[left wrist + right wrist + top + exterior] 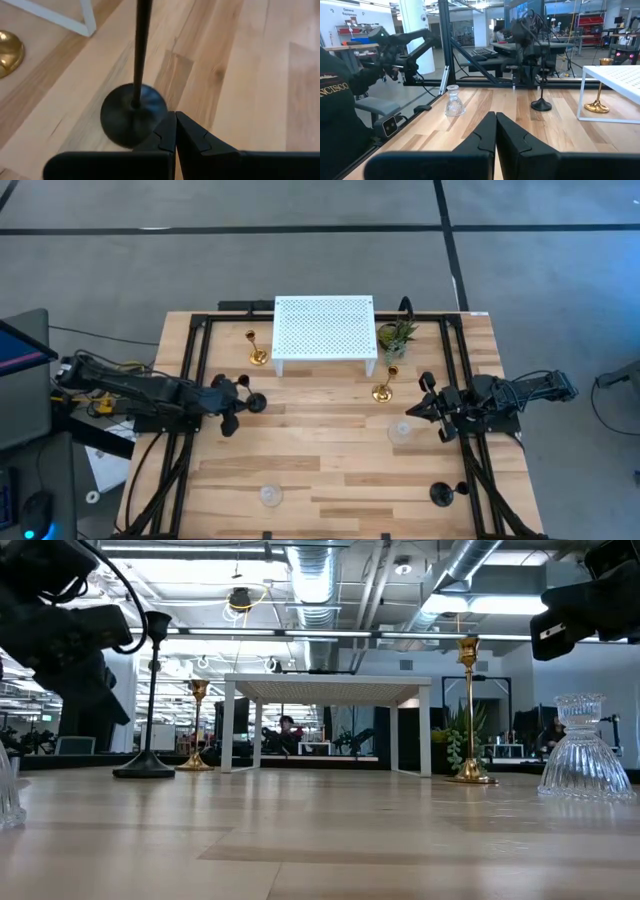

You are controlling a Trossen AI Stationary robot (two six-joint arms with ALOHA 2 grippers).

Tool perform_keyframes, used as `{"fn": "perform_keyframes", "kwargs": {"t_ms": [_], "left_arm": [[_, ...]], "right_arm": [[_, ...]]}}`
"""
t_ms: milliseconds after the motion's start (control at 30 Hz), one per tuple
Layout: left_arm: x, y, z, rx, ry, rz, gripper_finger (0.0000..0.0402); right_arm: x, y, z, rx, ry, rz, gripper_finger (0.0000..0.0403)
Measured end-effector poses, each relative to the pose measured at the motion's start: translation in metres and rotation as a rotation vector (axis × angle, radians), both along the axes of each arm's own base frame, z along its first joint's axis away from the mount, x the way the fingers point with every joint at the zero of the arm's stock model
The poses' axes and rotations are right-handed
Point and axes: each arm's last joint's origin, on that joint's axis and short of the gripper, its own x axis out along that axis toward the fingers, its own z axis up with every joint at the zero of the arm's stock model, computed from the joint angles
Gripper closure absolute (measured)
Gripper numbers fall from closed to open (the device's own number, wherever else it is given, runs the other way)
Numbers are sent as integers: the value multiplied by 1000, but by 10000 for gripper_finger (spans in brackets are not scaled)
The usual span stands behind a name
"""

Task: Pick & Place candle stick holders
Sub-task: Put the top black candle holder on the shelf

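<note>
A black candle stick holder (256,402) stands on its round base left of centre; its stem and base (132,117) fill my left wrist view. My left gripper (175,127) is shut and tilted down, hanging just left of that holder (148,700) without touching it. My right gripper (495,125) is shut and held level at the right side (412,410). Two gold holders (257,350) (382,388) stand by the white stand (325,335). Two clear glass holders (400,430) (270,496) and a second black one (441,494) stand nearer the front.
A small green plant (395,338) stands at the white stand's right end. Black frame rails (190,380) run along both sides of the wooden table. Bare wood lies in the middle of the table (320,430), between the two arms.
</note>
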Motion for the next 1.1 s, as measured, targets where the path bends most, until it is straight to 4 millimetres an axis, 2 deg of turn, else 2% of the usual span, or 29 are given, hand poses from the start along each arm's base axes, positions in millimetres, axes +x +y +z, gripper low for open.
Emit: {"fn": "perform_keyframes", "kwargs": {"t_ms": [467, 733, 1100], "left_arm": [[2, 0, -1, -10, 15, 13, 399], [-1, -3, 24, -14, 7, -14, 399], [-5, -16, 42, -6, -39, -79, 399]], "right_arm": [[0, 0, 0, 0, 0, 0, 403], [0, 0, 0, 0, 0, 0, 403], [0, 0, 0, 0, 0, 0, 403]]}}
